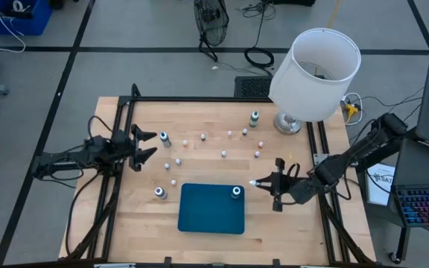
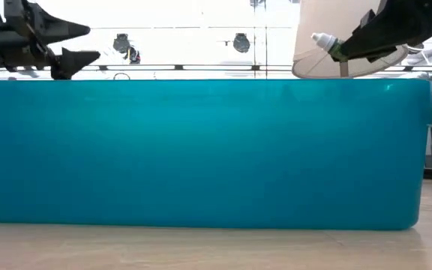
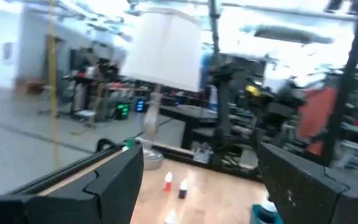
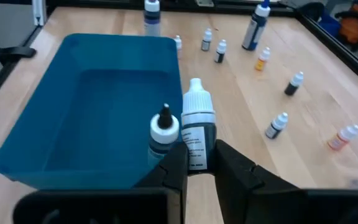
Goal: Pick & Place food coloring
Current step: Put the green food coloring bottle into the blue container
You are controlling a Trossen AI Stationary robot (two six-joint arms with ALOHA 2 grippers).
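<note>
My right gripper (image 1: pixel 263 183) is shut on a small food coloring bottle (image 4: pixel 197 124) with a dark body and a white cap, held in the air just right of the blue tray (image 1: pixel 212 216). One bottle (image 4: pixel 163 134) stands inside the tray near its right wall. A dozen or so other bottles stand scattered on the wooden table, among them a grey one (image 1: pixel 164 138), a green one (image 1: pixel 254 117) and one left of the tray (image 1: pixel 159 193). My left gripper (image 1: pixel 144 146) hovers open above the table's left part, beside the grey bottle. My right gripper pinches the bottle by the lower part of its dark body (image 4: pixel 196 144) between its two fingers. The fingers come from the table's right, about level, and lie along the bottle. The white cap (image 2: pixel 321 40) sticks out past the fingertips toward the table's left, and the bottle is lifted clear.
A big white lampshade (image 1: pixel 316 73) on a lamp base (image 1: pixel 288 123) stands at the table's far right corner. Black frame rails (image 1: pixel 114 186) run along the left and right sides. In the low view the tray's wall (image 2: pixel 201 150) fills most of the picture.
</note>
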